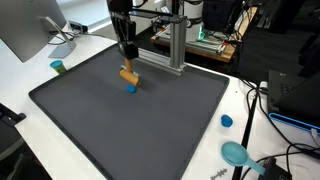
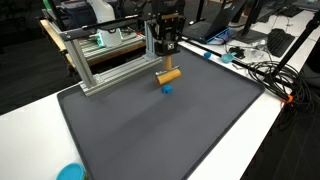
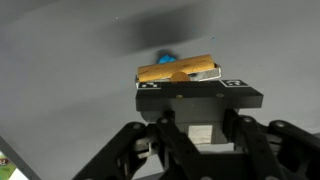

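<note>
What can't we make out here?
- Small blue piece: wrist view, mostly hidden behind the orange wooden cylinder held in the pincer.
- Contact between them: too small in both exterior views.
- Teal round object: cut off by bottom edge in an exterior view.

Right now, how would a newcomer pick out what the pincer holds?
Find the dark grey mat on the white table. Near the metal frame, the pincer grips an orange wooden cylinder by its handle just above a small blue piece. Unlike that piece and the teal cap, it is orange.
</note>
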`<move>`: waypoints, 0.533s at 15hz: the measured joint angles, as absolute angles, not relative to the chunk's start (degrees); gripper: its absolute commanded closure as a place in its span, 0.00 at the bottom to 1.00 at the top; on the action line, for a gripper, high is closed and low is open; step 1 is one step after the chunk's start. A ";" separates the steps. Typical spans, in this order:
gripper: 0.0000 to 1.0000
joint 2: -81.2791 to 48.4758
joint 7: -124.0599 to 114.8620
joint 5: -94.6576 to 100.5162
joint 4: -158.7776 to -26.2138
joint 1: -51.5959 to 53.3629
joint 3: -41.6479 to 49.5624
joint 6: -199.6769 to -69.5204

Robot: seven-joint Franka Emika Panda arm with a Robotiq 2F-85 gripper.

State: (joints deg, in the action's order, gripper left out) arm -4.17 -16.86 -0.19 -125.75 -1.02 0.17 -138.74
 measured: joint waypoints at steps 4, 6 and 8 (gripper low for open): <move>0.78 -6.53 -16.92 -0.01 -125.27 -0.88 0.19 -140.36; 0.78 -7.50 -16.97 0.12 -125.06 -0.86 0.21 -141.13; 0.78 -8.22 -17.36 0.31 -124.84 -0.84 0.32 -141.75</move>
